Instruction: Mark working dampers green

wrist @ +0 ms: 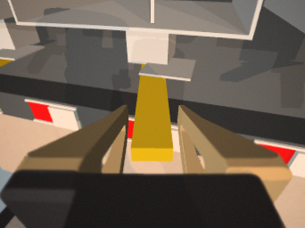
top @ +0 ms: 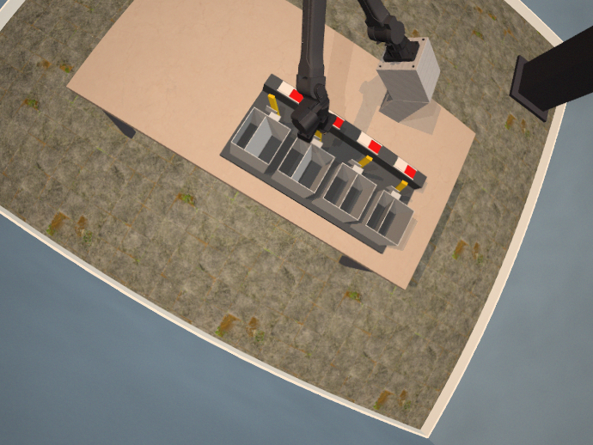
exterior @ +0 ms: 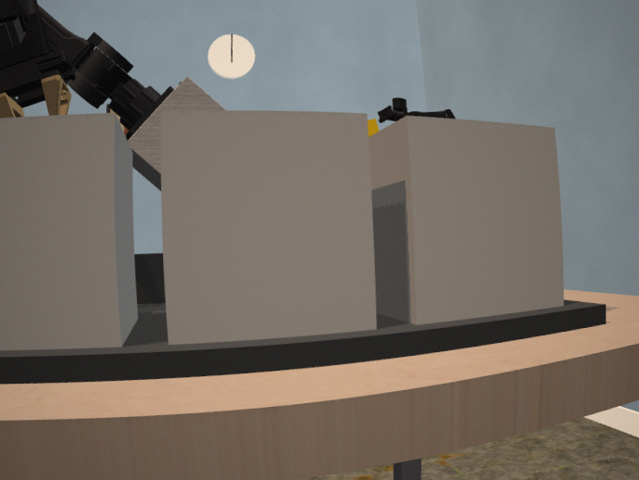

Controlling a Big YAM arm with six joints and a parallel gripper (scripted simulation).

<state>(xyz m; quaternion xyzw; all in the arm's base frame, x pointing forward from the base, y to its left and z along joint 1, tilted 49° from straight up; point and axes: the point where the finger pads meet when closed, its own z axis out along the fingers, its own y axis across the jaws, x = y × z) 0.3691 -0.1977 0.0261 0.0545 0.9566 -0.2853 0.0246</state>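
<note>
Four grey open-topped dampers (top: pixel 253 152) (exterior: pixel 268 221) stand in a row on a dark base, each with a yellow handle (top: pixel 273 104) on its slider side. In the top view the four sliders show red windows (top: pixel 296 95) (top: pixel 339 122) (top: pixel 374 146) (top: pixel 409 171) beside white covers. No green shows. My gripper (wrist: pixel 152 112) (top: pixel 312 134) is partly open at the second damper from the left in the top view. Its fingers stand on either side of that damper's yellow handle (wrist: pixel 152 127), with a gap on each side. The fingertips are hidden in the top view.
The dark slider rail (top: pixel 350 131) (wrist: pixel 232 116) runs along the row. The neighbouring handles (top: pixel 365 161) stand beside the gripper. The arm's grey pedestal (top: pixel 406 90) is behind the rail. The wooden table's edge (top: pixel 191 155) (exterior: pixel 309 423) runs close along the dampers' side away from the rail.
</note>
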